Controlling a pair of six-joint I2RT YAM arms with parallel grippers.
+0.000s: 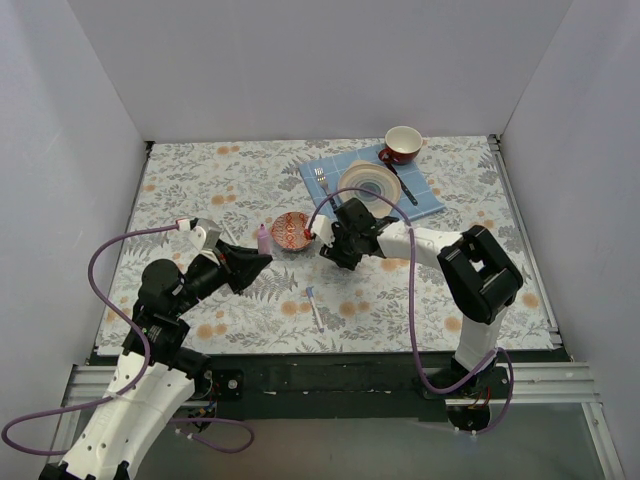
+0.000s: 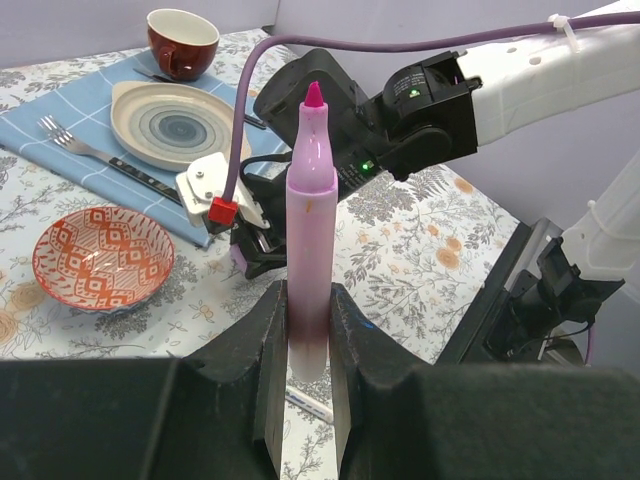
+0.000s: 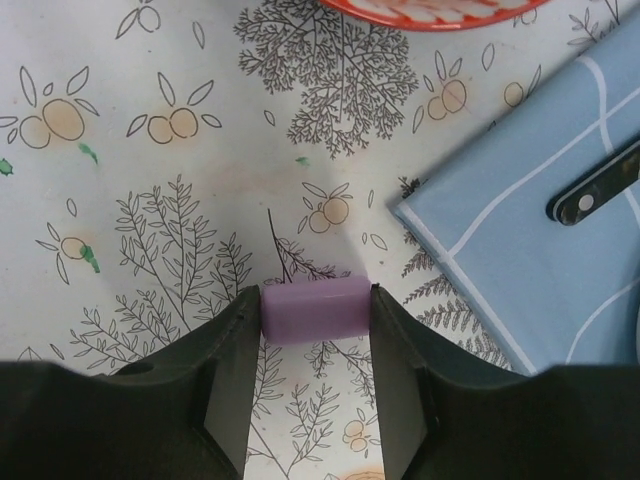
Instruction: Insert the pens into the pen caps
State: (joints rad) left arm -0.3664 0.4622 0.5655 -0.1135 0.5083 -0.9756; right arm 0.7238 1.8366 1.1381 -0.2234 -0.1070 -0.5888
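Observation:
A pink pen [image 2: 310, 210] stands upright with its pink tip on top, and my left gripper [image 2: 302, 300] is shut on its lower barrel. In the top view this pen [image 1: 264, 238] is just left of the red bowl, with the left gripper [image 1: 255, 262] under it. My right gripper [image 3: 315, 305] is shut on a lilac pen cap [image 3: 315, 310], which lies crosswise with one finger against each end, low over the table. The top view shows the right gripper [image 1: 325, 250] right of the bowl. A white, blue-tipped pen [image 1: 315, 308] lies loose on the cloth near the front.
A small red patterned bowl [image 1: 293, 231] sits between the two grippers. Behind it a blue napkin [image 1: 425, 195] carries a plate [image 1: 369, 186], a fork [image 1: 321, 182] and dark-handled cutlery [image 3: 595, 190]. A red cup [image 1: 403, 143] stands at the back.

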